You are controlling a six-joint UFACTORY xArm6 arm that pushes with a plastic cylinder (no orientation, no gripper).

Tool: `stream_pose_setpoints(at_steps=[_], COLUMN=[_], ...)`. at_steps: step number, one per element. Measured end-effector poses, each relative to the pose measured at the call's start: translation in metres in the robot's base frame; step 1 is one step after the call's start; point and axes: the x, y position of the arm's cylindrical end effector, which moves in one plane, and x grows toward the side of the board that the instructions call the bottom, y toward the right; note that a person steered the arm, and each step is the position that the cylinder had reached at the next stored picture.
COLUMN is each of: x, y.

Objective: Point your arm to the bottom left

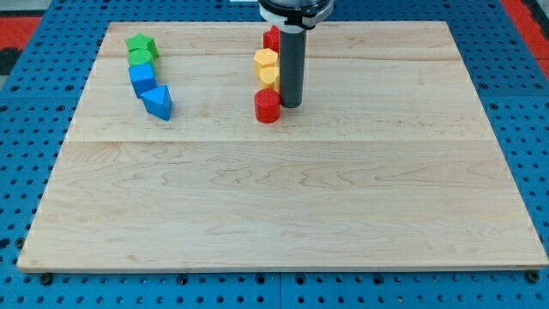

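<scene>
My tip (291,105) rests on the wooden board (274,206) near the view's top centre, just right of a red cylinder (268,106). Above the cylinder stand a yellow block (268,77) and a yellow hexagon (266,60), both left of the rod. A red block (271,38) is partly hidden behind the rod at the top. At the view's upper left stand a green star (140,43), a green block (141,58), a blue cube (141,79) and a blue triangle (158,101) in a chain.
The board lies on a blue pegboard table (26,172). The arm's white and black mount (293,9) shows at the view's top centre.
</scene>
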Motion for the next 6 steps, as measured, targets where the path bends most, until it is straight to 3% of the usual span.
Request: stream_pose_setpoints(at_steps=[1,2,4,6], x=[0.026,0.096,0.168,0.173], y=[0.042,0.044,-0.09,-0.226])
